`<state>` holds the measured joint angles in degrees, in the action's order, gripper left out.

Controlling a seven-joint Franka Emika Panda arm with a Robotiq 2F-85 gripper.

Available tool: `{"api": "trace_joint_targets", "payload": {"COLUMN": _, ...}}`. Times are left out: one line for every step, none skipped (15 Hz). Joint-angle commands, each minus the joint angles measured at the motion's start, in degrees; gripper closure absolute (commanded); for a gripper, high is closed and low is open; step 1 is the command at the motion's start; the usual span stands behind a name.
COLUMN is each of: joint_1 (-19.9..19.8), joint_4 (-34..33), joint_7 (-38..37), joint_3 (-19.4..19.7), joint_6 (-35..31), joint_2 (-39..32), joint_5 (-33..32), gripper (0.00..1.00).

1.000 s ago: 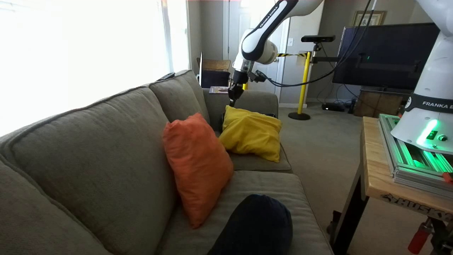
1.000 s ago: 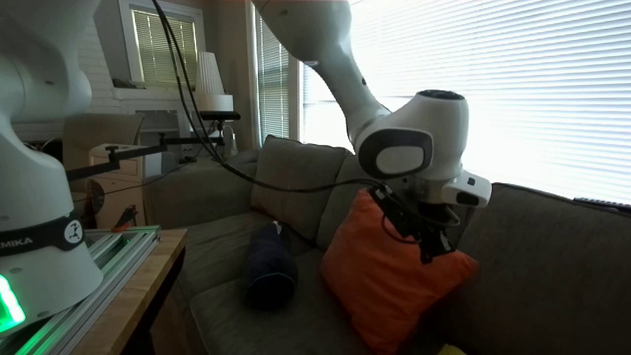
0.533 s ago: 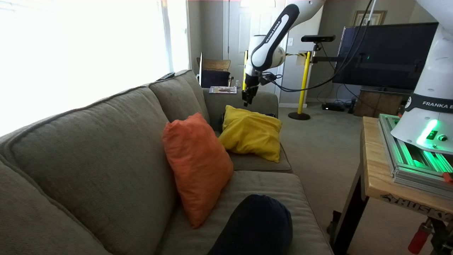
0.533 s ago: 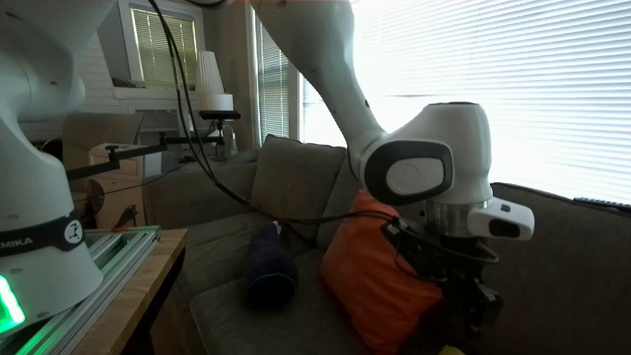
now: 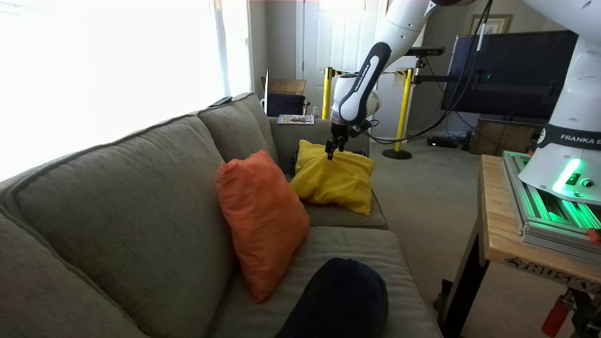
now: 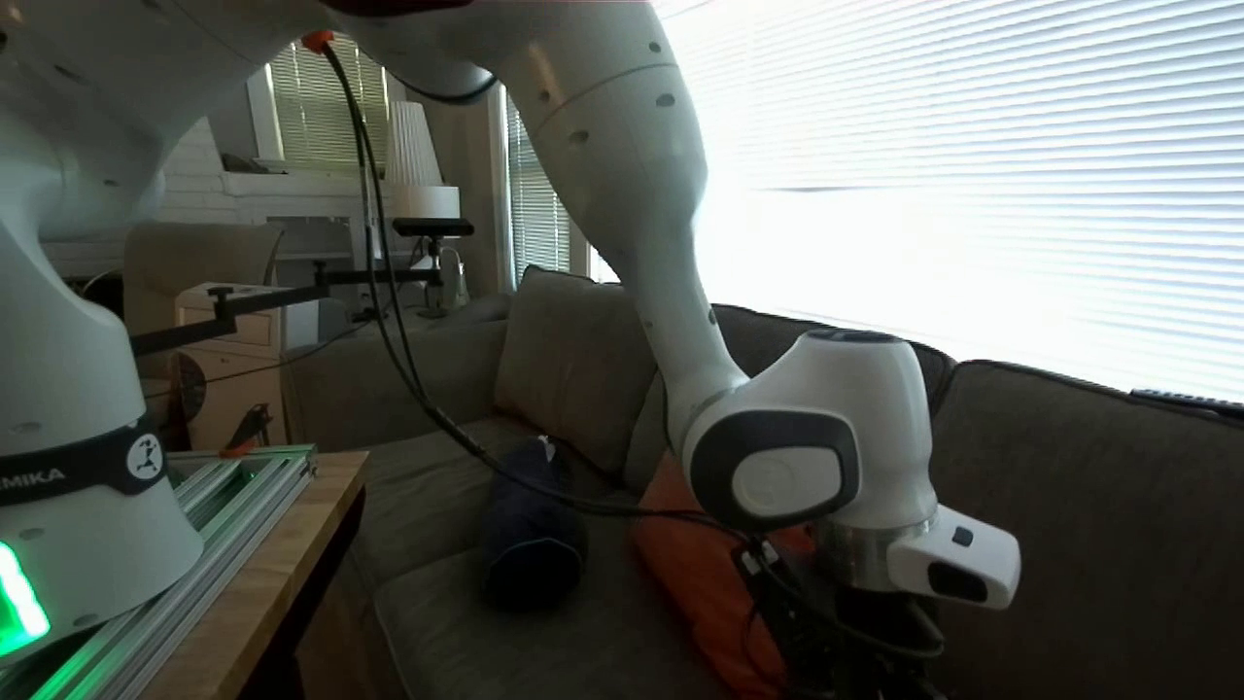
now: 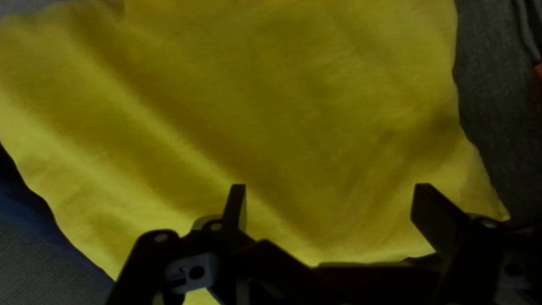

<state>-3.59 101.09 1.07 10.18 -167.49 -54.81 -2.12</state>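
Beneath the wide-spread pincer (image 7: 330, 188) lies the yellow pillow (image 7: 262, 106).

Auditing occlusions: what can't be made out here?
Contact between black two-fingered end effector and yellow fabric pillow: too small in an exterior view.
Full shape of dark blue thing: covered by that pillow, wrist view.
Part of orange fabric pillow: behind white robot arm, in an exterior view.
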Motion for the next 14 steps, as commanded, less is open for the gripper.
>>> {"api": "trace_joint_targets", "payload": {"joint_1": 0.81, "joint_4": -5.17, "joint_7": -4.07, "joint_3": 1.22, "joint_6": -7.72, "joint_2": -6.82, "joint_5": 0.8, "gripper": 0.0}}
{"api": "trace_joint_targets", "payload": {"joint_1": 1.37, "joint_4": -5.86, "joint_7": -5.06, "joint_3": 1.88, "joint_6": -10.29, "joint_2": -7.96, "joint_5": 1.25, "gripper": 0.0}}
{"api": "trace_joint_targets", "payload": {"joint_1": 1.86, "joint_4": -6.71, "joint_7": -5.72, "joint_3": 2.55, "joint_6": -12.56, "joint_2": -9.11, "joint_5": 1.62, "gripper": 0.25}}
{"api": "trace_joint_targets", "payload": {"joint_1": 2.01, "joint_4": -7.4, "joint_7": -6.2, "joint_3": 2.82, "joint_6": -14.22, "joint_2": -9.94, "joint_5": 2.09, "gripper": 0.26}}
{"api": "trace_joint_targets", "payload": {"joint_1": 2.51, "joint_4": -8.16, "joint_7": -7.01, "joint_3": 3.42, "joint_6": -15.98, "joint_2": -10.95, "joint_5": 2.81, "gripper": 0.34}}
{"api": "trace_joint_targets", "payload": {"joint_1": 2.8, "joint_4": -8.85, "joint_7": -7.75, "joint_3": 3.74, "joint_6": -16.94, "joint_2": -11.73, "joint_5": 3.72, "gripper": 0.41}}
{"api": "trace_joint_targets", "payload": {"joint_1": 3.11, "joint_4": -9.69, "joint_7": -8.27, "joint_3": 4.03, "joint_6": -16.86, "joint_2": -12.51, "joint_5": 4.44, "gripper": 0.48}}
{"api": "trace_joint_targets", "payload": {"joint_1": 1.61, "joint_4": -6.32, "joint_7": -5.58, "joint_3": 2.51, "joint_6": -15.3, "joint_2": -9.5, "joint_5": 2.88, "gripper": 0.56}}
{"api": "trace_joint_targets", "payload": {"joint_1": 1.72, "joint_4": -6.58, "joint_7": -5.64, "joint_3": 2.58, "joint_6": -15.37, "joint_2": -9.85, "joint_5": 3.01, "gripper": 0.37}}
{"api": "trace_joint_targets", "payload": {"joint_1": 1.71, "joint_4": -6.58, "joint_7": -5.62, "joint_3": 2.56, "joint_6": -15.37, "joint_2": -9.85, "joint_5": 3.01, "gripper": 0.45}}
{"api": "trace_joint_targets", "payload": {"joint_1": 1.66, "joint_4": -6.58, "joint_7": -5.61, "joint_3": 2.56, "joint_6": -15.37, "joint_2": -9.83, "joint_5": 3.01, "gripper": 0.52}}
{"api": "trace_joint_targets", "payload": {"joint_1": 1.62, "joint_4": -6.58, "joint_7": -5.6, "joint_3": 2.56, "joint_6": -15.37, "joint_2": -9.83, "joint_5": 3.01, "gripper": 0.56}}
{"api": "trace_joint_targets", "payload": {"joint_1": 1.61, "joint_4": -6.58, "joint_7": -5.59, "joint_3": 2.56, "joint_6": -15.37, "joint_2": -9.83, "joint_5": 3.0, "gripper": 0.56}}
{"api": "trace_joint_targets", "payload": {"joint_1": 1.61, "joint_4": -6.58, "joint_7": -5.59, "joint_3": 2.56, "joint_6": -15.37, "joint_2": -9.83, "joint_5": 3.0, "gripper": 0.56}}
